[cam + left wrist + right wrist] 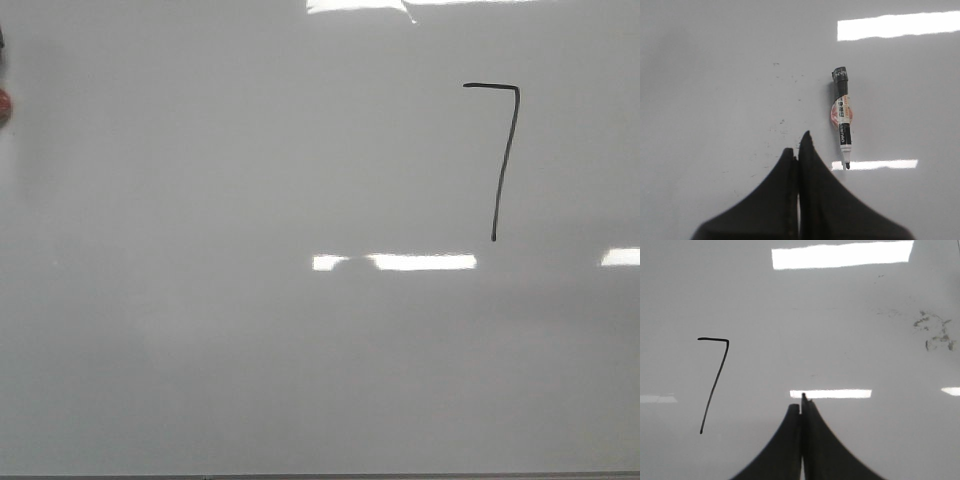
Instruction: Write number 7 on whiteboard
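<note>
Whiteboard (250,350): glossy, pale grey, fills every view; carries bright rectangular light reflections. Faint grey smudges (935,330) present on the surface, ahead of the right gripper and off to one side.

Left gripper (798,145): fingers pressed together, nothing between them, tips poised over bare board.

Right gripper (801,402): fingers likewise together, only a hairline seam between them, nothing held.

Number 7 (500,150): complete, drawn in thin black line; short top bar, long slightly curved downstroke. Located well apart from the right gripper, off to its side, roughly level with the fingertips and extending ahead of them. Not visible from the left wrist.

Marker (842,117): lies flat on the board, near the left gripper, just beside and ahead of its fingertips, clear of both fingers. Black body with white label, black end farthest from the gripper, writing tip nearest it.

Red object (3,106): partly visible at the front view's left edge; identity unclear.
</note>
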